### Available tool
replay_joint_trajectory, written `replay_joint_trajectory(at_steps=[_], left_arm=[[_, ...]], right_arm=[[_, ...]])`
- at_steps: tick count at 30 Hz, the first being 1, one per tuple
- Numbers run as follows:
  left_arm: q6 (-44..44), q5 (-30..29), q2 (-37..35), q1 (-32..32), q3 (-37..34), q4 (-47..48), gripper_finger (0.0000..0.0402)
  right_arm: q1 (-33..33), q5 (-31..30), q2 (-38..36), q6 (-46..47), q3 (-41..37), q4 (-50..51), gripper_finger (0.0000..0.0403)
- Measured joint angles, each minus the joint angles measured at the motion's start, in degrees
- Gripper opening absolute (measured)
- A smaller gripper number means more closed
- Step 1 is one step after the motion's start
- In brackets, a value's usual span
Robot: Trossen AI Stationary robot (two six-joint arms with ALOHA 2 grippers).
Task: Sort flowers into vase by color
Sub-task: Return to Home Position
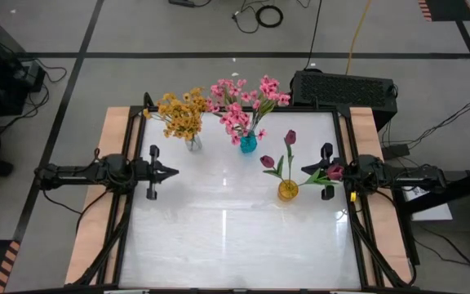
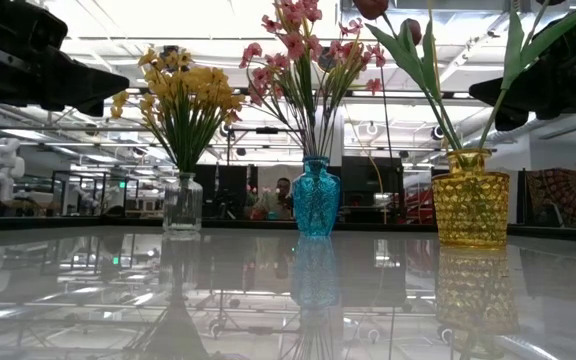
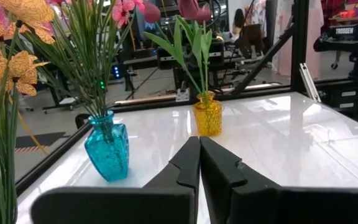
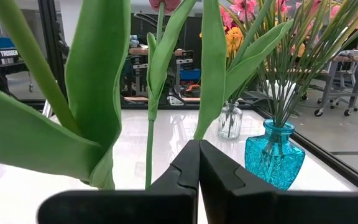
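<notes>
Both arms lie low and level over the tabletop (image 1: 235, 237), reaching inward from its side edges, tips facing each other.

The left pincer (image 1: 172, 172) is pressed together and empty. Its wrist view shows the two fingers (image 3: 185, 163) meeting along their length. The right pincer (image 1: 307, 171) is likewise pressed together, pinching nothing, fingers (image 4: 219, 165) touching.

Just beside the right pincer's tip stands the yellow vase (image 1: 288, 190), well apart from the left pincer. The tulip buds (image 1: 290, 137) stand in it, and one bud leans out over the right arm. The green leaves (image 4: 98, 81) crowd the right wrist view, close to the fingers but not gripped.

Farther back, near the rear edge, the blue vase (image 1: 248, 143) holds the pink blossoms (image 1: 243, 102). The clear vase (image 1: 193, 143) holds the yellow-orange blossoms (image 1: 179, 114), on the left arm's side.

The low view shows all three vases upright with stems inside. The high view shows the gap between the pincers.
</notes>
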State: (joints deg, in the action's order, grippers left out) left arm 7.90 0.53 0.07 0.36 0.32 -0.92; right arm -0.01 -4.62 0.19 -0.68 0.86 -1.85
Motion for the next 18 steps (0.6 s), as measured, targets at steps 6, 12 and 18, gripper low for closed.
replay_joint_trajectory(at_steps=[6, 12, 18], left_arm=[[0.0, -0.1, 0.0, 0.0, 0.0, 0.0, 0.0020], [0.0, -0.2, 0.0, 0.0, 0.0, -0.1, 0.0021], [0.0, -0.4, 0.0, 0.0, 0.0, -0.1, 0.0022]], right_arm=[[0.0, 0.0, 0.0, 0.0, 0.0, 0.0, 0.0000], [0.0, 0.0, 0.0, 0.0, 0.0, 0.0, 0.0000], [0.0, 0.0, 0.0, 0.0, 0.0, 0.0, 0.0000]])
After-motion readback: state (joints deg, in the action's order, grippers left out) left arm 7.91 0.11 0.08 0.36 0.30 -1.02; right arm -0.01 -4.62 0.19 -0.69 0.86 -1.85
